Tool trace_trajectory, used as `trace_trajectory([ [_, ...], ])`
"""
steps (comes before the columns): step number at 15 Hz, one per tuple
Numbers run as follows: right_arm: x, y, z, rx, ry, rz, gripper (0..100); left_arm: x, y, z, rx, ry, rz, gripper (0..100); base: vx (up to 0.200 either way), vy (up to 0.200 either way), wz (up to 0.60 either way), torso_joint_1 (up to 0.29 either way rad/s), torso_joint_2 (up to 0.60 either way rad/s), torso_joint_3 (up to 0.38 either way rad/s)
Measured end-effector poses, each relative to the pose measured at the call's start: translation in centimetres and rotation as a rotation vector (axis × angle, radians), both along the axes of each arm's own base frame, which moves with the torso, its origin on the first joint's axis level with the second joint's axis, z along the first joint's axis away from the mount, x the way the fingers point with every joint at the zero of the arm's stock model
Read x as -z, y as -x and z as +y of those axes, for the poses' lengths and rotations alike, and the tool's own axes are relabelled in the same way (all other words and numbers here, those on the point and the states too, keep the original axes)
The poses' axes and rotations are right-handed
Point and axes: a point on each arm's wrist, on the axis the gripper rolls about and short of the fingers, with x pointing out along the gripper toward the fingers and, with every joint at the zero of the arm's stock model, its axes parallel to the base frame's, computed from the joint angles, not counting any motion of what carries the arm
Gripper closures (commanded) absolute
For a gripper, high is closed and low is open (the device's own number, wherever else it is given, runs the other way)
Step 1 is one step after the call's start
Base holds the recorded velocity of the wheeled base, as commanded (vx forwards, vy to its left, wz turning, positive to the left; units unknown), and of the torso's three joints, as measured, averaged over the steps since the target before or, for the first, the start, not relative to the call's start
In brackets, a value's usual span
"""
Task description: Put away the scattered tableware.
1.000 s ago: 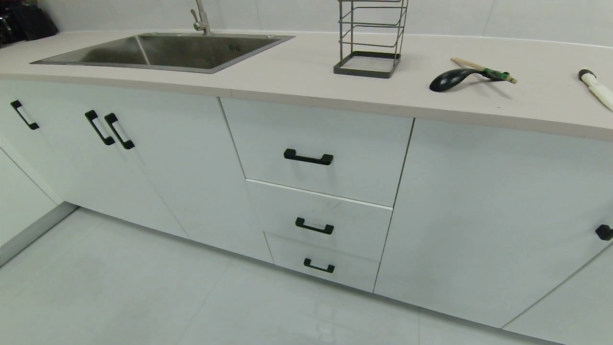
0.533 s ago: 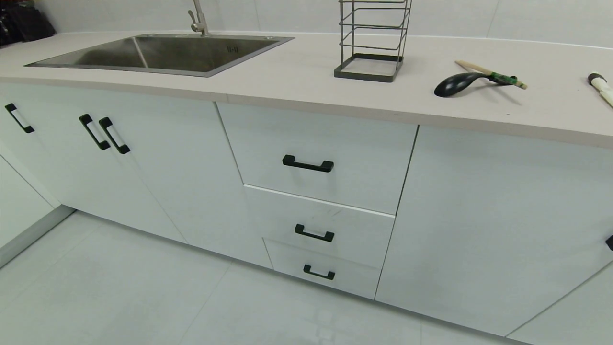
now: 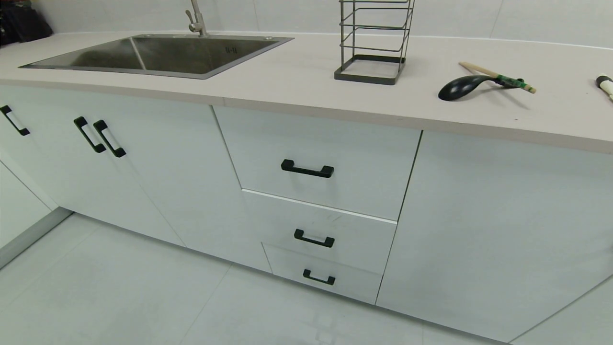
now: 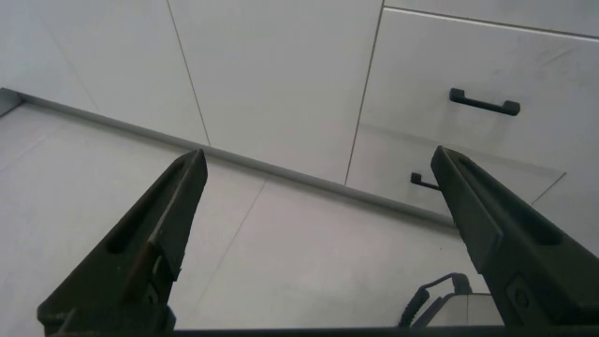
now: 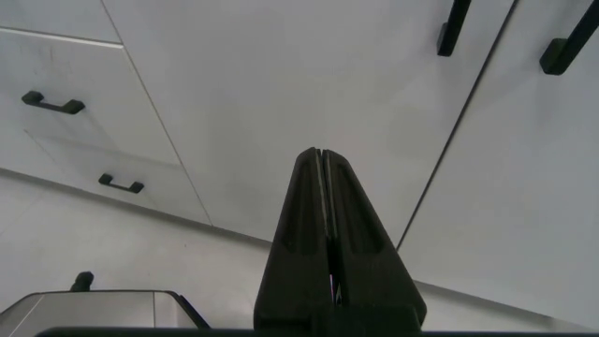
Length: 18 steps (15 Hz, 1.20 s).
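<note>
On the beige countertop (image 3: 297,81) a black spoon (image 3: 462,87) lies at the right, its handle crossing a wooden chopstick with a green band (image 3: 500,78). A white utensil with a black end (image 3: 604,85) shows at the far right edge. A dark wire rack (image 3: 372,40) stands empty in the middle of the counter. My left gripper (image 4: 318,164) is open, held low in front of the cabinet fronts above the floor. My right gripper (image 5: 321,154) is shut with nothing in it, facing the white cabinet doors.
A steel sink (image 3: 158,51) with a tap (image 3: 195,18) is set into the counter at the left. Below are white cabinet doors and three drawers with black handles (image 3: 307,169). Pale floor tiles (image 3: 119,287) stretch in front of the cabinets.
The whole head view has shifted: the counter and cabinets sit slightly lower and the right-hand items further right, so the camera has moved. Nothing on the counter has moved.
</note>
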Motion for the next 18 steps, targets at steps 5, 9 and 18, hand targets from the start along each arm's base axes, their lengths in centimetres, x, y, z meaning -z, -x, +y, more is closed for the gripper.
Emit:
trace_trajectory([
  [5,0.0,0.0,0.0,0.0,0.0,0.0,100,0.0,0.0,0.0,0.0,-0.001,0.0,0,0.0,-0.08,0.0,0.004,0.0,0.001],
  [9,0.0,0.0,0.0,0.0,0.001,0.0,100,0.0,0.0,0.0,0.001,-0.008,0.001,0,0.0,-0.2,0.0,0.001,0.0,0.005],
  [18,0.0,0.0,0.0,0.0,0.001,0.0,100,-0.02,0.0,-0.01,0.005,-0.001,-0.001,0,0.0,0.0,0.0,0.0,0.0,0.0],
])
